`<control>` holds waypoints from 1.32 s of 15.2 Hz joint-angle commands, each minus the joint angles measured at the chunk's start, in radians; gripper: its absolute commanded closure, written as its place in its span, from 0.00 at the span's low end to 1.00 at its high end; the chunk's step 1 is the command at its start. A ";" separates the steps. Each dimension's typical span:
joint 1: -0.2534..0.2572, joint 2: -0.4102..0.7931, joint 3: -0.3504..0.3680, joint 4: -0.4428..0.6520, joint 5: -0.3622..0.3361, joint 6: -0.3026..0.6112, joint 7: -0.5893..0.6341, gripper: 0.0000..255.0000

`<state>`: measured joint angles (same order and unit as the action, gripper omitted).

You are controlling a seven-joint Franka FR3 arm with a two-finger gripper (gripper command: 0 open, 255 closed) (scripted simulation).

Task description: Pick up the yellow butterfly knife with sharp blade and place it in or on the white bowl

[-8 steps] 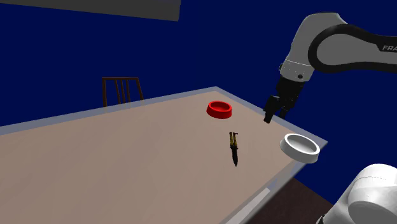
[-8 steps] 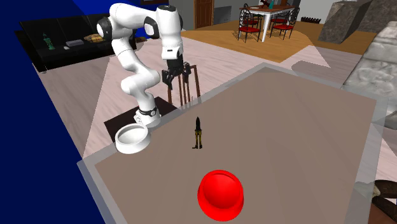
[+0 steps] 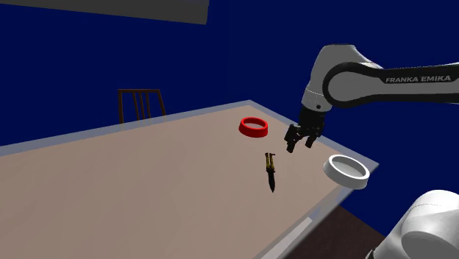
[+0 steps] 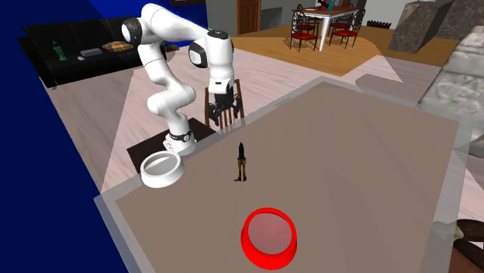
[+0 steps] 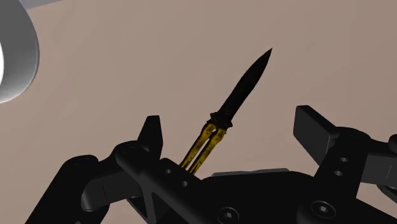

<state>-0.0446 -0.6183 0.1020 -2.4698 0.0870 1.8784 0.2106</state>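
Tan table (image 3: pixel 147 184) carries the knife (image 3: pixel 271 173) lying flat, handle end nearly under the released, empty claw (image 3: pixel 299 146), blade pointing away, slanted between its fingers.

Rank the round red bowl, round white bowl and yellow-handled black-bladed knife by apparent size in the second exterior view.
Largest: round red bowl, though it sits nearest the camera, so its lead is unsure.
Next: round white bowl.
Smallest: yellow-handled black-bladed knife, clearly.

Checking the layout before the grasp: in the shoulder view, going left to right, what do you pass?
Brown slatted chair back → round red bowl → black-bladed knife with yellow handle → black gripper → round white bowl.
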 commanded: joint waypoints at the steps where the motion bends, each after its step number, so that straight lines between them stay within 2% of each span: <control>1: -0.009 0.068 0.015 0.000 -0.002 0.065 0.029 0.00; 10: -0.053 0.393 0.068 0.031 -0.045 0.337 0.173 0.00; 18: -0.057 0.473 0.074 -0.013 -0.059 0.459 0.188 0.00; 20: -0.056 0.473 0.074 -0.013 -0.059 0.459 0.188 0.00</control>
<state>-0.1010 -0.1479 0.1754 -2.4814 0.0290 2.3333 0.3983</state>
